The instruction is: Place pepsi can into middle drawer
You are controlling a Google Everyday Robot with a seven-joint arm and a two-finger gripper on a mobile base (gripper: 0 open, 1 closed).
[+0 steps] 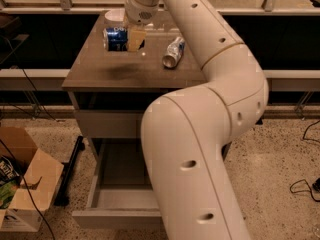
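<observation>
The pepsi can (115,39) is blue with a silver end and lies sideways in my gripper (131,40). The gripper is shut on the can's right end. The can hangs a little above the left rear of the cabinet top (100,76) and casts a dark shadow on it. The middle drawer (119,173) is pulled open below, under a closed drawer front. Its flat grey floor is bare where it shows. My arm hides the drawer's right half.
A silvery can (173,53) lies on its side on the cabinet top, right of the gripper. A white bowl (115,15) sits at the back edge. An open cardboard box (27,184) stands on the floor at left. Cables lie on the floor at right.
</observation>
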